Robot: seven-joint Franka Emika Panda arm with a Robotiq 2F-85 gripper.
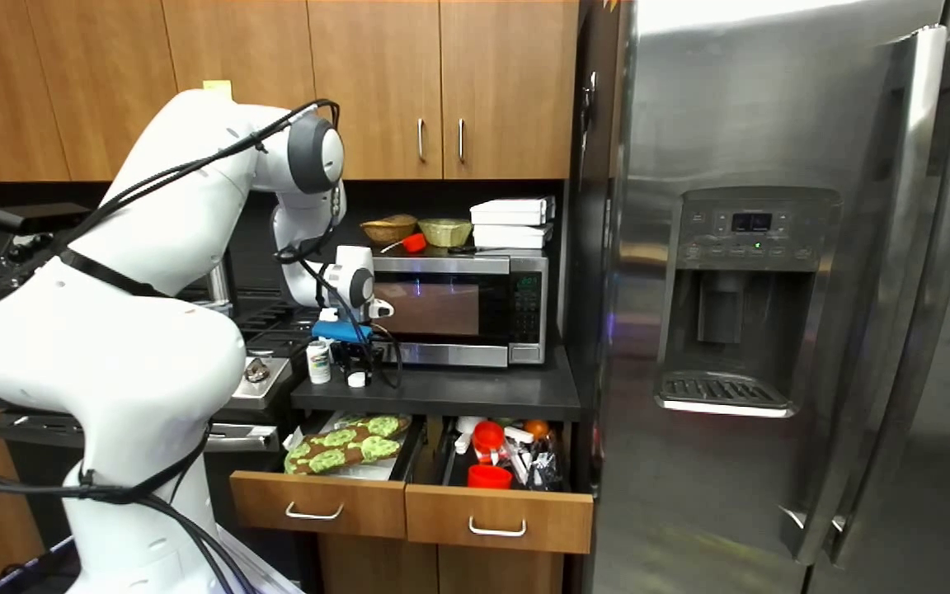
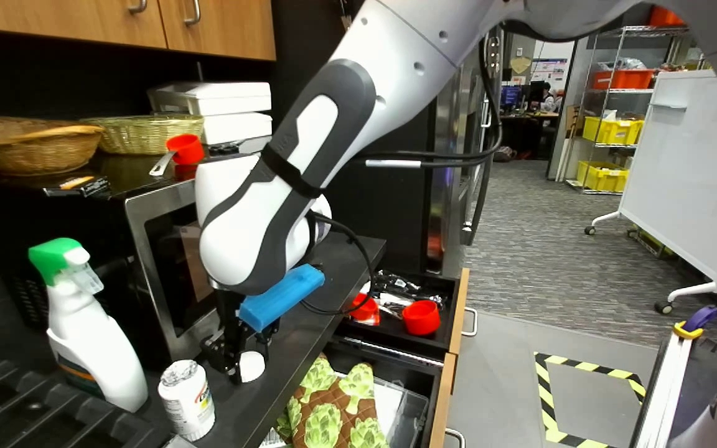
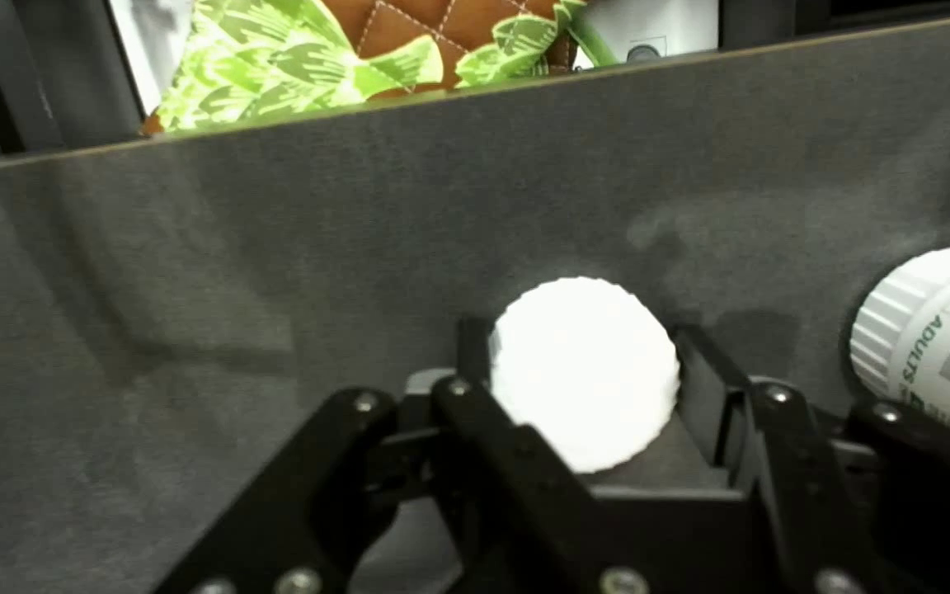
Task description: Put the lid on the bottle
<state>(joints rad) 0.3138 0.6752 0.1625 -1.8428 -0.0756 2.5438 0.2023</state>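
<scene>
Beneath the claw (image 3: 585,363) lies dark kitchen counter (image 1: 475,394).

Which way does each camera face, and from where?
In an exterior view: back from the counter, facing the microwave; most of the arm shows.
In an exterior view: beside the stove, looking along the counter; arm up close.
Wrist view: above the counter, angled down at the white lid; gripper shows.
Both exterior views share the microwave and small labelled bottle.

Wooden wall cabinets (image 1: 376,91), steel refrigerator (image 1: 772,462), grey carpet (image 2: 533,261), wheeled white board (image 2: 688,168), black-and-yellow floor tape (image 2: 544,392)
</scene>
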